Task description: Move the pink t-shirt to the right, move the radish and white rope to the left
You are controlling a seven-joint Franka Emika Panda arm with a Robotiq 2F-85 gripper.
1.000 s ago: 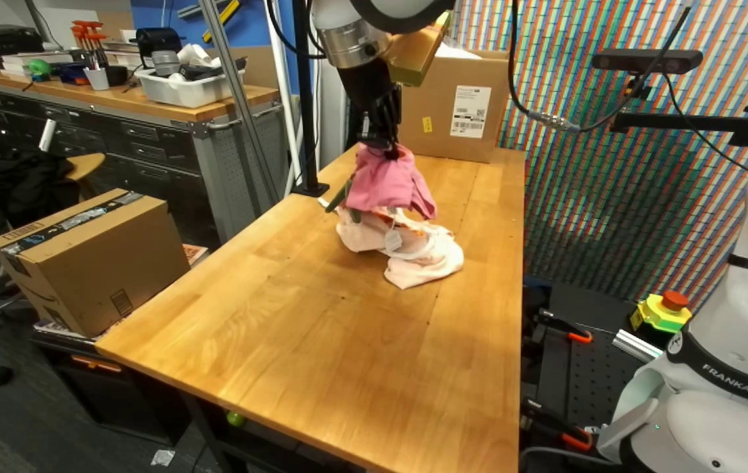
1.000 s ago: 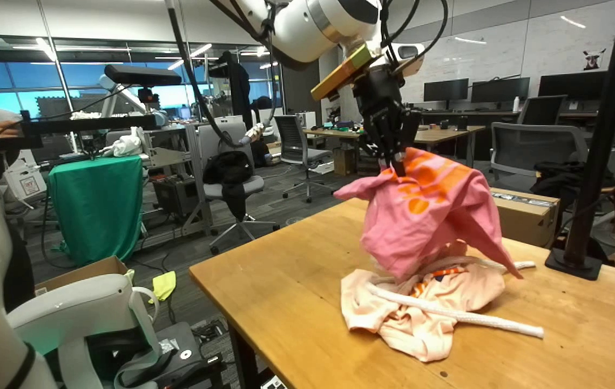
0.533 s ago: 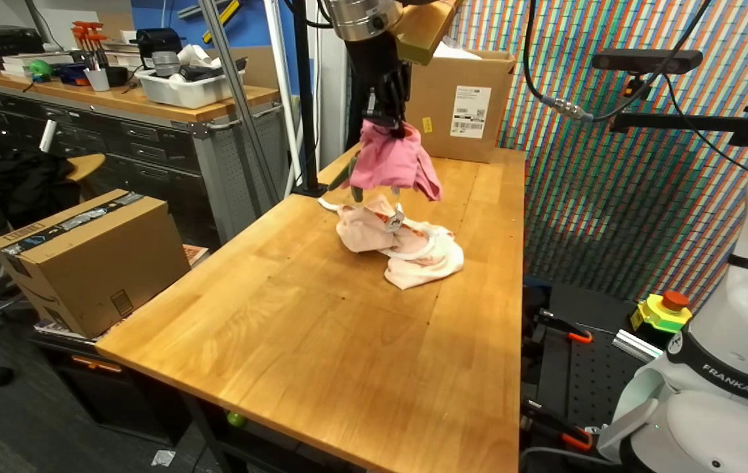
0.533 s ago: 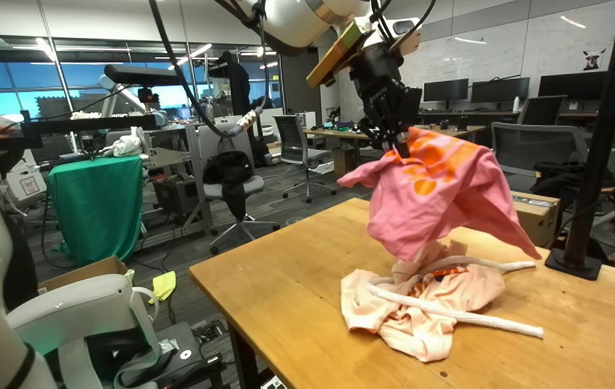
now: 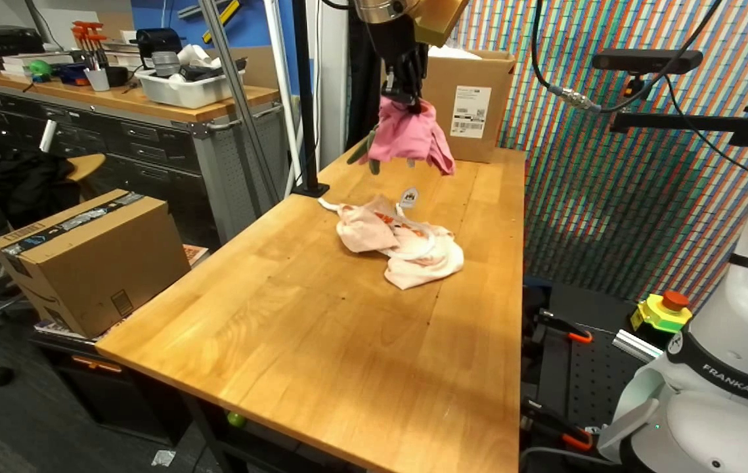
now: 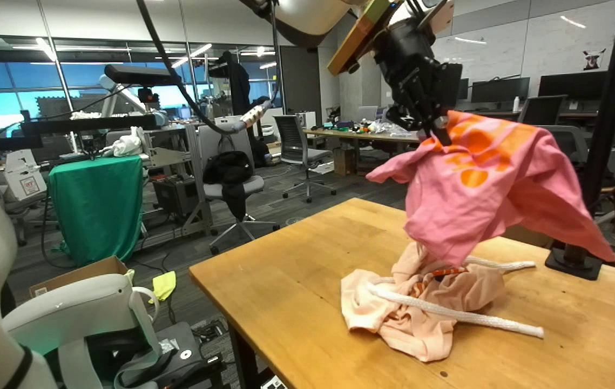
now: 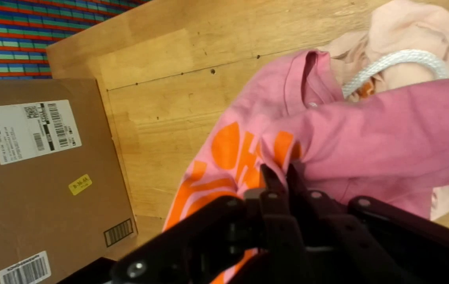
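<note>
The pink t-shirt point(image 6: 474, 200) with orange print hangs in the air from my gripper point(image 7: 276, 169), whose fingers are closed on a pinched fold of it. It also shows in an exterior view point(image 5: 410, 138) and the wrist view point(image 7: 358, 138). A small white tag point(image 5: 408, 197) dangles below it. The radish's dark green leaves show at the shirt's edge. The white rope point(image 6: 464, 315) lies looped over a crumpled pale peach garment point(image 6: 420, 340) on the table, below the pink shirt; the rope shows in the wrist view point(image 7: 399, 59). The radish is mostly hidden.
A large cardboard box point(image 5: 436, 125) stands at the table's far end and also shows in the wrist view point(image 7: 31, 205). A black post point(image 6: 607, 119) with a flat base stands at the table edge, behind the pink shirt. The wooden table point(image 5: 282, 328) extends toward the camera.
The gripper has lifted the pink t-shirt higher, off the peach garment, and carried it toward the cardboard box. The tag rose with it. The rope and peach garment stayed on the table.
</note>
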